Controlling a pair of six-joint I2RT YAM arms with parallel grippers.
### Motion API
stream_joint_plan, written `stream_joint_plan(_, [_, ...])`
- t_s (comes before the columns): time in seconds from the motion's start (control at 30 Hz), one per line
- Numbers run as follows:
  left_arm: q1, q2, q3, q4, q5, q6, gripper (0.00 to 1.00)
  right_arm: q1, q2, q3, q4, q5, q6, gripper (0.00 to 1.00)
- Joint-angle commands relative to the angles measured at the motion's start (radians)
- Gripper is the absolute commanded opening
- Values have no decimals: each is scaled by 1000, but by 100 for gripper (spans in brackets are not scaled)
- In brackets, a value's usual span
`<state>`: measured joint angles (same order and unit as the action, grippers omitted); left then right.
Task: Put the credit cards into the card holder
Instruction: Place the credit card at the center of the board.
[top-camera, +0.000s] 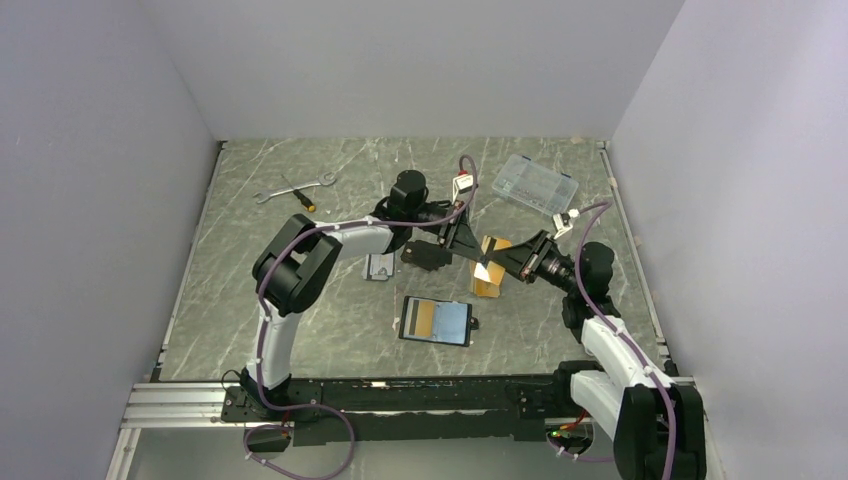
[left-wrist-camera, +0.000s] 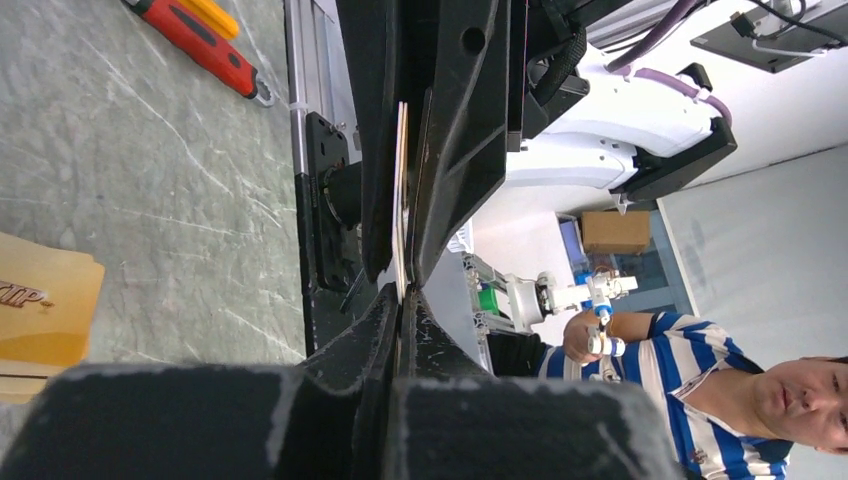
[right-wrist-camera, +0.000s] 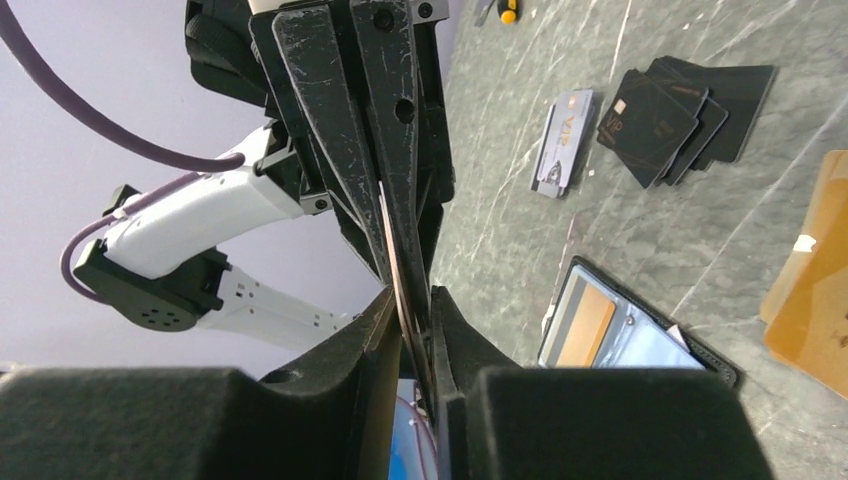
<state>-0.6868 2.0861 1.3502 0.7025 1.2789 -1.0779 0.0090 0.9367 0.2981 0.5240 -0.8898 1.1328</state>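
Note:
A thin credit card (top-camera: 483, 268) hangs on edge above the table's middle, between my two grippers. My left gripper (left-wrist-camera: 402, 295) is shut on that card (left-wrist-camera: 401, 200). From the opposite side, my right gripper (right-wrist-camera: 410, 300) stands narrowly open around the card's other edge (right-wrist-camera: 392, 240), with a slim gap showing. The card holder (top-camera: 436, 320) lies open and flat in front, pale blue inside, with an orange card in its left pocket (right-wrist-camera: 585, 335). More orange-tan credit cards (top-camera: 490, 285) lie on the table under the grippers.
A pile of black cards (right-wrist-camera: 660, 120) and a grey card (right-wrist-camera: 565, 140) lie left of centre. A wrench (top-camera: 295, 185) and a yellow-and-black-handled screwdriver (left-wrist-camera: 200, 45) rest at the back left. A clear plastic box (top-camera: 535, 185) sits at the back right.

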Motion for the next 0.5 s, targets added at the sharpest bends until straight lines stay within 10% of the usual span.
stream_joint_plan(0.0, [-28,-62,-1,83,16,-29,7,23,-7,30,73,9,24,17])
stream_joint_plan(0.2, [-14,-94,1,133,26,-63,36,22,-65,34,-46,20,-23,5])
stream_joint_plan(0.47, [14,-93,-3,132,10,-76,43,22,-69,29,-26,-21,-14,2])
